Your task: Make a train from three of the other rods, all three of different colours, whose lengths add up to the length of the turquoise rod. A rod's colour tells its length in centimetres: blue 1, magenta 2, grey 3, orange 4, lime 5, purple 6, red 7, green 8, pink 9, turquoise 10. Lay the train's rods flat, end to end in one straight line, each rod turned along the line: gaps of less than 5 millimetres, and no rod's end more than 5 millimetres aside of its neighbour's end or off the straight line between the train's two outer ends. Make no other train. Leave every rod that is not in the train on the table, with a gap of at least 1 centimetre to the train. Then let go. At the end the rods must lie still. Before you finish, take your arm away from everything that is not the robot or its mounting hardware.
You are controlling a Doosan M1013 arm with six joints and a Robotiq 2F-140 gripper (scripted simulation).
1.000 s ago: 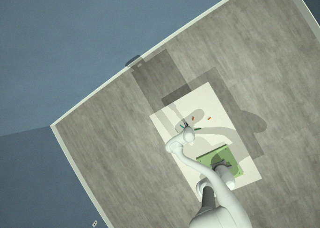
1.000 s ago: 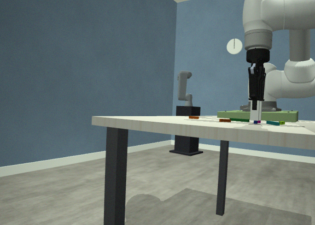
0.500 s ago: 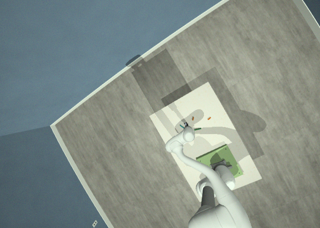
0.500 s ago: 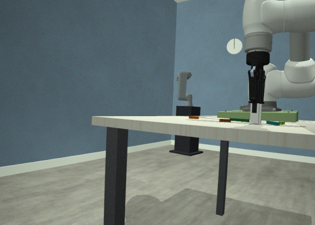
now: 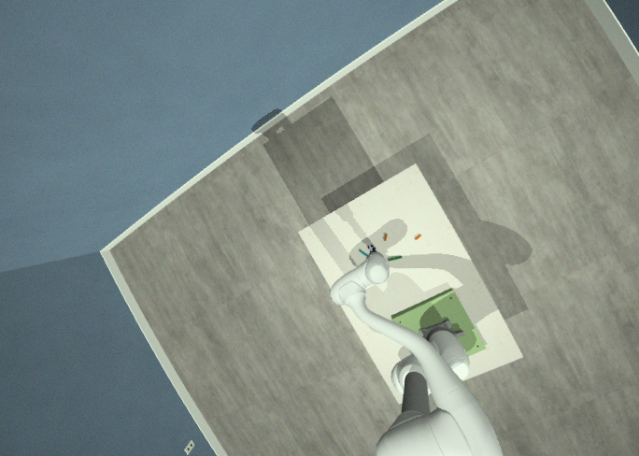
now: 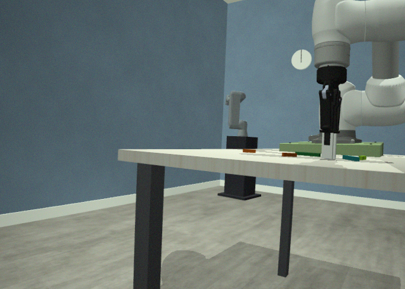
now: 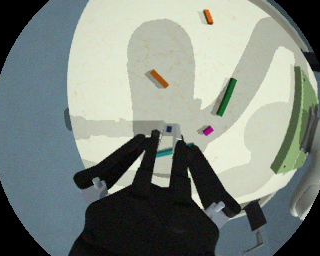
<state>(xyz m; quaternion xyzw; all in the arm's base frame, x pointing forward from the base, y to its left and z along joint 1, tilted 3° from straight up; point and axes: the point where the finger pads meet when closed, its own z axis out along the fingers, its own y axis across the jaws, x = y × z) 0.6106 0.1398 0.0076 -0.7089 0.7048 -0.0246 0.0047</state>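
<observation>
Pale table (image 6: pixel 183 157), blue rod (image 7: pixel 164 153) between the narrowed jaws, ungripped.

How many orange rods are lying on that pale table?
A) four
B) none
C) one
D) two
D: the wrist view shows two short orange rods, one near the table's middle and another farther off toward the pale table's far edge.

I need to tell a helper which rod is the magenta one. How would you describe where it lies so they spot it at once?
Start at the green base plate under the arm on the pale table, then find the long green rod lying beside it. Just off that rod's end nearer the gripper sits the magenta rod. It is a tiny stub, the only magenta piece, far shorter than the two orange rods.
</observation>
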